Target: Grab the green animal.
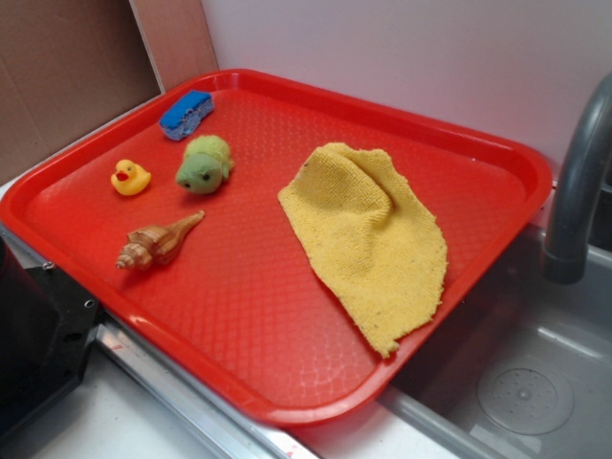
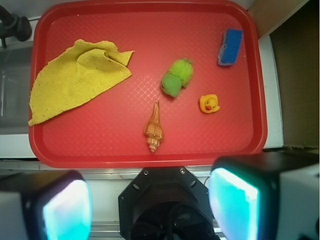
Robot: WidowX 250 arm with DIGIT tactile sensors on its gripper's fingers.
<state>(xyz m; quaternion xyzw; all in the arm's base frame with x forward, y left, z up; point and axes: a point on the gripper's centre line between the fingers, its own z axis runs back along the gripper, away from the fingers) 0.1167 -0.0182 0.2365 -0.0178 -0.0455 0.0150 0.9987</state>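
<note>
The green animal (image 1: 204,163) (image 2: 177,78), a fuzzy light-green plush, lies on the red tray (image 1: 287,325) (image 2: 150,150) near its middle. My gripper (image 2: 150,197) stands open high above the tray's near edge, over the robot's black base, its two pale fingers (image 2: 233,201) wide apart with nothing between them. The plush is well away from the fingers. In the exterior view the gripper is out of frame.
A yellow rubber duck (image 1: 130,178) (image 2: 209,104), a brown seashell (image 1: 158,242) (image 2: 153,129) and a blue sponge lie close round the plush. A yellow cloth (image 1: 368,234) (image 2: 75,77) covers one side of the tray. A sink with a grey tap (image 1: 579,191) adjoins.
</note>
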